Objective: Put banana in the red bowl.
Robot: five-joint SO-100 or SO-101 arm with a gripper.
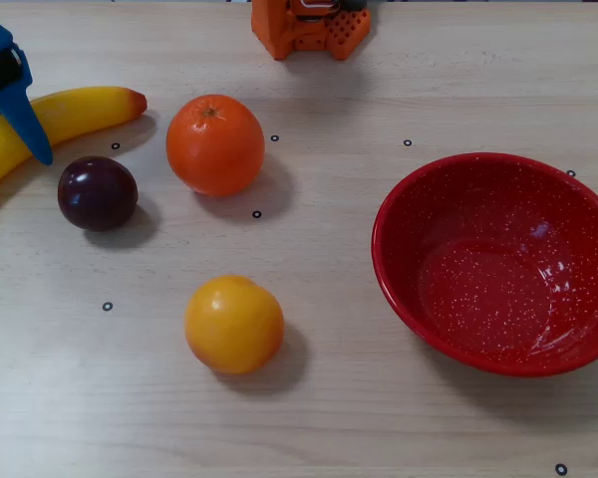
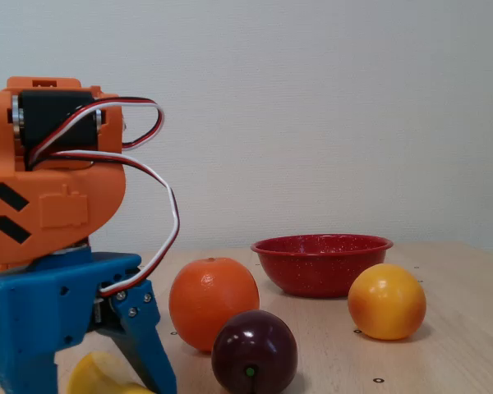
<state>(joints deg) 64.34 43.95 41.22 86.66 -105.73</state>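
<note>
**Banana at the far left, fingers straddling it**

Banana (image 1: pixel 65 118) lies on the wooden surface (image 1: pixel 339 418) at the left edge of the overhead view, its orange-red tip pointing toward the orange (image 1: pixel 215 144) and its yellow body running off the frame to the lower left. We see the blue gripper (image 1: pixel 10 124) over its middle; one blue finger crosses the fruit, and its tip sits at the banana's lower edge. In the fixed view the gripper (image 2: pixel 90 369) fills the lower left, with a yellow end of the banana (image 2: pixel 94 376) showing between the blue fingers, which look spread to either side of it. We cannot tell whether the fingers press on the fruit.

Just below the banana in the overhead view rests a dark purple plum (image 1: pixel 98 193), near the orange but apart from it. A yellow-orange round fruit (image 1: pixel 234 324) sits lower, alone. We find the red bowl (image 1: pixel 409 289) well apart at the right, speckled white, upright and holding nothing. The arm's orange base (image 1: pixel 309 25) stands at the top edge.
</note>
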